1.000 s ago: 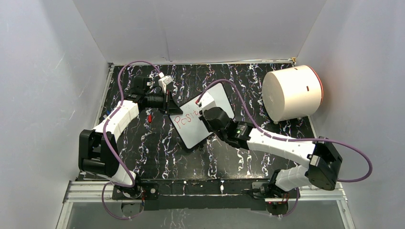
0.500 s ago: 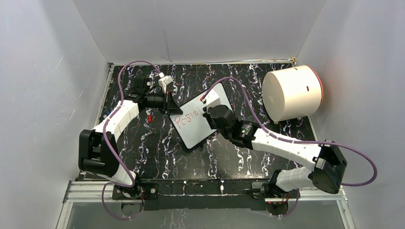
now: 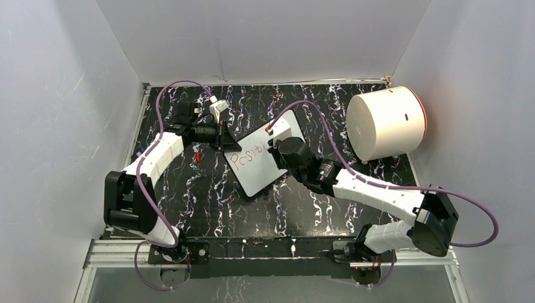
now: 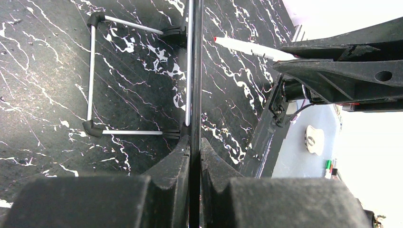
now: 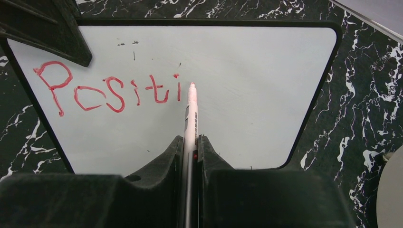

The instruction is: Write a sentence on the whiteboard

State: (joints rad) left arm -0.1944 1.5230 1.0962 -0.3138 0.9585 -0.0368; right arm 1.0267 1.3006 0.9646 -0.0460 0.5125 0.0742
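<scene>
The whiteboard [image 3: 257, 178] lies near the worktop's [image 3: 208, 189] middle, its edge clamped by the left tool [image 4: 195, 142]. The right tool [image 5: 190, 140] is clamped on the marker [image 5: 191, 107], whose tip stands just after the unfinished sentence [image 5: 109, 92]; blank board continues toward the far right corner.

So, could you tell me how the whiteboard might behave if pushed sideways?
The whiteboard looks thin and flat, so probably light yet stiff. Resting on small black feet, it would likely slide or pivot; perhaps why the left gripper clamps its edge.

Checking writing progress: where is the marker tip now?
In the right wrist view, the marker tip is over the whiteboard, just right of the red writing.
</scene>
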